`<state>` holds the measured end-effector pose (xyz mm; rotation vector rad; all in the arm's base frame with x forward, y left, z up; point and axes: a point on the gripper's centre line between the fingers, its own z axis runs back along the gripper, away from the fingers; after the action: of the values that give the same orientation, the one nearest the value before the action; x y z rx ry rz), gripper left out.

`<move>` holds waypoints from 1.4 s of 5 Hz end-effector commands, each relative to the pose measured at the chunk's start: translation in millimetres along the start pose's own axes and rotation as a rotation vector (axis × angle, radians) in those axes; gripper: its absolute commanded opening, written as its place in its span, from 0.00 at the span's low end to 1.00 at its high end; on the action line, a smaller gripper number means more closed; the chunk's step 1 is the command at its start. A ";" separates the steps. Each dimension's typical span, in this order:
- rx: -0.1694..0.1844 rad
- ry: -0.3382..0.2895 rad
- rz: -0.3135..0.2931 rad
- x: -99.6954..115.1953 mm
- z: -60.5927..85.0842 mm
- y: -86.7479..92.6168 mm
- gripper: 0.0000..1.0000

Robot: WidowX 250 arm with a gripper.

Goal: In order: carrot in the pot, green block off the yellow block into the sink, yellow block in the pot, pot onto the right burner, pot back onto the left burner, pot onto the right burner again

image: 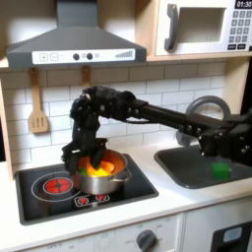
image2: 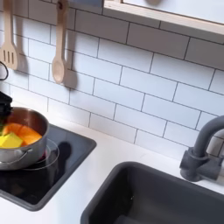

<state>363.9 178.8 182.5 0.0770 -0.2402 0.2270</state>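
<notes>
In the first exterior view the shiny pot (image: 104,173) sits on the stove's right burner. Orange and yellow show inside it. In the second exterior view the yellow block (image2: 10,140) and the orange carrot (image2: 27,134) lie side by side in the pot (image2: 24,153). My black gripper (image: 85,157) hangs low over the pot's left rim, fingers pointing down; whether it grips the rim is unclear. A dark part of the gripper (image2: 3,103) shows at the second exterior view's left edge. The green block (image: 220,169) rests in the sink (image: 197,175).
The left burner (image: 57,184) glows red, uncovered. Stove knobs (image: 91,200) sit at the front edge. A grey faucet (image2: 203,150) stands behind the sink (image2: 131,197). Wooden utensils (image2: 58,52) hang on the tiled wall.
</notes>
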 end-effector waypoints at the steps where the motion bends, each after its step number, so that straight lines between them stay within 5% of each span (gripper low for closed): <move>1: -0.014 -0.038 -0.045 6.6 13.0 -12.9 1.00; 3: -0.015 -0.065 -0.071 6.8 23.2 -20.8 1.00; 7: -0.009 -0.033 -0.157 -13.6 3.1 -41.0 1.00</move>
<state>360.1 135.3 180.3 0.0875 -0.2684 0.0692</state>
